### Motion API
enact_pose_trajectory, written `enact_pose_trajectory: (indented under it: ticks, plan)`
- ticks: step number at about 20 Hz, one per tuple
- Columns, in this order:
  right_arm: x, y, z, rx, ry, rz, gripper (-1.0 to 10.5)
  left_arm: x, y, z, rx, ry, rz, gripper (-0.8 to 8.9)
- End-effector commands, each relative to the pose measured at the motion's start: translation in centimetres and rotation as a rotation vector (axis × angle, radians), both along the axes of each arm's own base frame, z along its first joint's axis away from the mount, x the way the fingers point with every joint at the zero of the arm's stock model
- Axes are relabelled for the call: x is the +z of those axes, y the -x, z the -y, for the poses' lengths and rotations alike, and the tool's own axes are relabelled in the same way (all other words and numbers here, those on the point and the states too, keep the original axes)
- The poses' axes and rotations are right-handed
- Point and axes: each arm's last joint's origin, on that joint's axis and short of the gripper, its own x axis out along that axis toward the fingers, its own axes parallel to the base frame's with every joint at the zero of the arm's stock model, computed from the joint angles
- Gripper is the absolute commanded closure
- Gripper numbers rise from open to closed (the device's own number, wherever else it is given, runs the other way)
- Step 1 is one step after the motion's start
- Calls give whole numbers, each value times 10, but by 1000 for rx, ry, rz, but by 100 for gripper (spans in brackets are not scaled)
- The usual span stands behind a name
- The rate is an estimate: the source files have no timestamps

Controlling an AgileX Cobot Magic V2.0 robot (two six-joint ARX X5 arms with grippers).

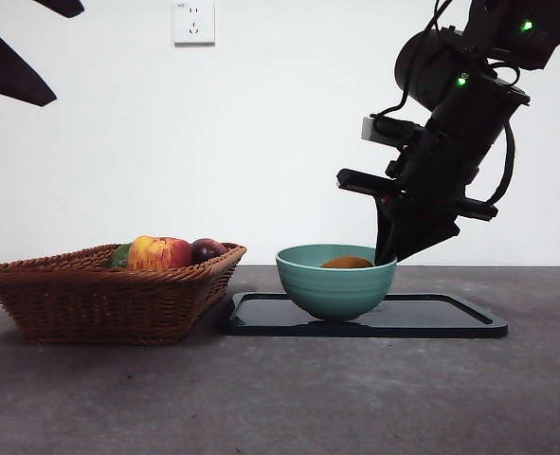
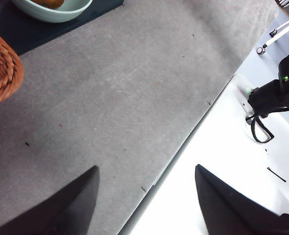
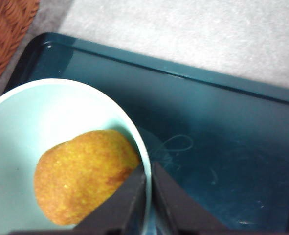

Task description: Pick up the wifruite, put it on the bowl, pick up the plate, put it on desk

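Right gripper [image 3: 148,183] has its fingers pinched on the bowl [image 1: 336,284] rim, kiwi [image 3: 83,174] inside; left gripper [image 2: 146,196] idles partly open, empty

The wifruite [image 1: 347,263] lay in the bowl [image 1: 335,284], which stood on the tray [image 1: 450,318]. A basket [image 1: 99,299] holding an apple [image 1: 158,253] sat just left of the tray on the tabletop [image 1: 280,398].
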Motion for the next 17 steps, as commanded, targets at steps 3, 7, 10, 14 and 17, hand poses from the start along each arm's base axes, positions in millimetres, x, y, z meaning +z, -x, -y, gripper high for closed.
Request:
enact_pose_trajectory:
  ticks: [3, 7, 10, 14, 17]
  plan:
    - [-7, -7, -2, 1, 8, -15, 939, 2, -1, 1, -20, 5, 18, 502]
    - [-7, -8, -2, -3, 4, -14, 876, 2, -1, 1, -21, 4, 19, 502]
    - [2, -8, -2, -16, -11, -7, 755, 2, -1, 1, -21, 4, 19, 502]
    - [41, 3, 2, -15, -37, 58, 755, 2, -1, 1, -21, 4, 19, 502]
    - [83, 29, 13, -13, -60, 119, 756, 2, -1, 1, -21, 5, 19, 502]
